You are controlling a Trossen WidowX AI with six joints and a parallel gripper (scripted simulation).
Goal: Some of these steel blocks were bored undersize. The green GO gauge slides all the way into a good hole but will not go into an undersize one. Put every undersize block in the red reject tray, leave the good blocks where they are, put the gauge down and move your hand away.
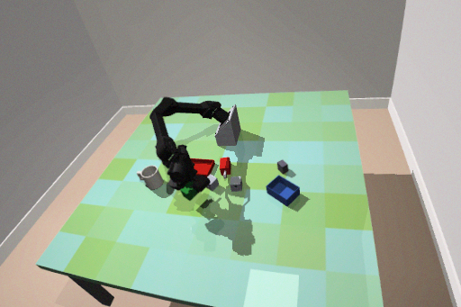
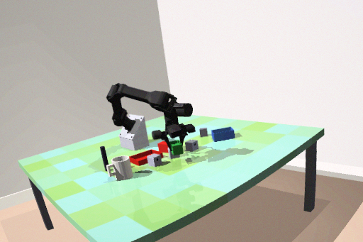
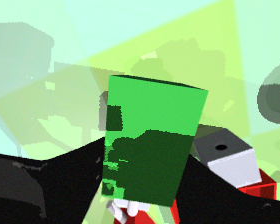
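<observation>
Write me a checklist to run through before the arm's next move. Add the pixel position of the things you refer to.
1. Green GO gauge (image 1: pixel 188 191) (image 2: pixel 176 148) (image 3: pixel 156 115) held between the jaws: ok.
2. Gauge pin lined up with a block's hole: cannot tell; the gauge's green body blocks the wrist view.
3. Red reject tray (image 1: pixel 203 167) (image 2: pixel 138 162) (image 3: pixel 268 192) upright on the table: ok.
4. Mug (image 1: pixel 152 177) (image 2: pixel 122 168) standing apart from the jaws: ok.
5. Undersize blocks known by sight: cannot tell; the holes look too small to compare.
6. Gauge put down and jaws moved away, as the finish requires: not ok; the jaws have the gauge.
</observation>
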